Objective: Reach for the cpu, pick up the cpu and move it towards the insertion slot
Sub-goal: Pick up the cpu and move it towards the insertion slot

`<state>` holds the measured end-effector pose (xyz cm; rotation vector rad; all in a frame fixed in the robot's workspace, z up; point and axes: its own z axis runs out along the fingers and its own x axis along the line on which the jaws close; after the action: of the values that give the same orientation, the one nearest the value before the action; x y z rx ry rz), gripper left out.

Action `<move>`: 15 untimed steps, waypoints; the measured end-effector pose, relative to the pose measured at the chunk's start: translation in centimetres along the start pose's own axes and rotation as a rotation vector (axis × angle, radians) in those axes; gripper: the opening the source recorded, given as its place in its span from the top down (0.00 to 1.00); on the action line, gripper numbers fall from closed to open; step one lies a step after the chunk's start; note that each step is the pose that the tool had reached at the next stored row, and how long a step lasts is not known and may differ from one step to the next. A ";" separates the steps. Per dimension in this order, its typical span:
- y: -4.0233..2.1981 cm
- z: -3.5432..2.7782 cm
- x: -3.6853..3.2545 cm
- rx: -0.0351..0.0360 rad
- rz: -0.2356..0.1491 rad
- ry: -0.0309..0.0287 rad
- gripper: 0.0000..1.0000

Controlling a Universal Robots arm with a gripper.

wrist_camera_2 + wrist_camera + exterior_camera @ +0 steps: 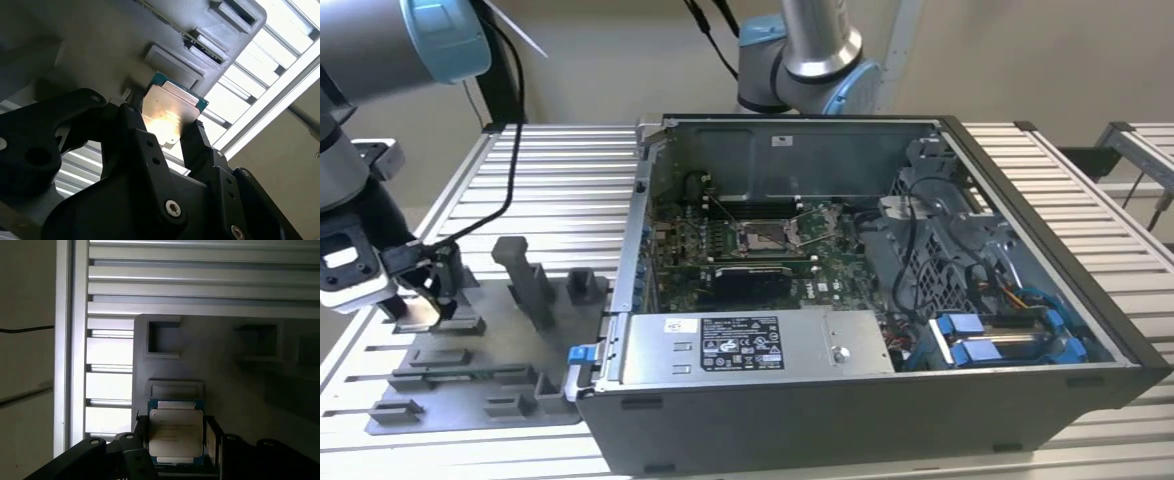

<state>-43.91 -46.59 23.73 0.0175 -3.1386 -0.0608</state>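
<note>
The cpu (176,432) is a flat square chip with a silvery top and a green rim, also seen from a slant in the second wrist view (170,110). It sits between my black fingers (200,145), which press on two opposite edges. My gripper (424,310) is at the exterior view's left, low over the grey fixture plate (480,400), and is shut on the chip (416,316). The insertion slot (765,237), a shiny metal frame with a dark centre, lies on the green board inside the open computer case, well to the exterior view's right of the gripper.
Grey fixture blocks (531,280) stand upright on the plate beside the gripper. The case wall (630,230) rises between the plate and the board. A second arm's base (807,60) stands behind the case. A ribbed metal table (547,180) carries everything.
</note>
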 end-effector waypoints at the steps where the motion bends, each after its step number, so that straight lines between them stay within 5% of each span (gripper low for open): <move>1: 0.00 -0.13 0.00 0.0000 0.000 -0.0001 1.00; 15: 0.06 -1.65 0.00 0.0000 0.000 0.0001 1.00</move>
<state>-43.91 -46.59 25.38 0.0175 -3.1385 -0.0607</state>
